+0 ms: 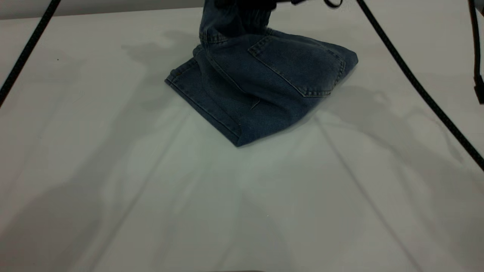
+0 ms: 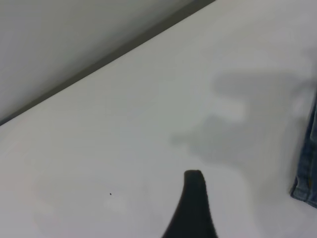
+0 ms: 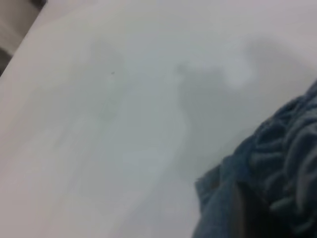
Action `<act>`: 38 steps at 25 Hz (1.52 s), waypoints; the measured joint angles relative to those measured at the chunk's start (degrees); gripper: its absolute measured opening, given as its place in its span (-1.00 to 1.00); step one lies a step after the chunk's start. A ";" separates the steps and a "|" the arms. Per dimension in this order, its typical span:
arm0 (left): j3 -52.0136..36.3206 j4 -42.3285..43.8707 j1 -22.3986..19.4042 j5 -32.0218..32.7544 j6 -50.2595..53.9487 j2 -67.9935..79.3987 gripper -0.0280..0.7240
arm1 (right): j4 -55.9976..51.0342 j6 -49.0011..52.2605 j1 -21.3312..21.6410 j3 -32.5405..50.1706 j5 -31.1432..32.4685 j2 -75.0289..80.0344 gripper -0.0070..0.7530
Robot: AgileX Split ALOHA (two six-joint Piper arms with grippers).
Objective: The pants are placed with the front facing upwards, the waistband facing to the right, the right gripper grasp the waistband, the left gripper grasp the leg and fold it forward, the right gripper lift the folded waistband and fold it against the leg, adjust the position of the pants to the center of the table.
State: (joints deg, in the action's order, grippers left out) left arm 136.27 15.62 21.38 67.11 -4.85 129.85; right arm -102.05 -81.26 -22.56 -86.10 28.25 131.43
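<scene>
Only the right wrist view shows the waistband (image 3: 277, 163) close up.

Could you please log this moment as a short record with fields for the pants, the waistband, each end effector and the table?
pants: blue denim, folded lengthwise, patch pocket up, legs flat on table
waistband: lifted off the table at the far edge of the exterior view
right end effector: opening at the waistband, mostly out of frame
left end effector: above bare table beside the leg hem, holding nothing
table: white
</scene>
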 joint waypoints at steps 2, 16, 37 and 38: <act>0.00 0.00 0.00 0.00 0.00 0.00 0.58 | -0.59 -0.43 0.00 0.00 -0.25 0.55 -0.19; 0.00 -1.50 -0.06 0.00 -3.35 0.00 0.58 | 22.60 17.22 4.11 -0.29 -0.83 -3.97 0.69; 0.00 -20.94 6.23 0.00 -52.97 18.83 0.58 | 54.09 50.29 20.23 -0.53 21.14 -17.19 0.58; 0.00 -20.94 6.99 0.00 -53.43 19.70 0.58 | 54.09 50.29 20.23 -0.53 21.61 -17.19 0.58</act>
State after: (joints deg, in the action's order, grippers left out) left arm 136.27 -5.32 28.37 67.11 -58.28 149.55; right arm -47.96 -30.97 -2.33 -86.63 49.86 114.23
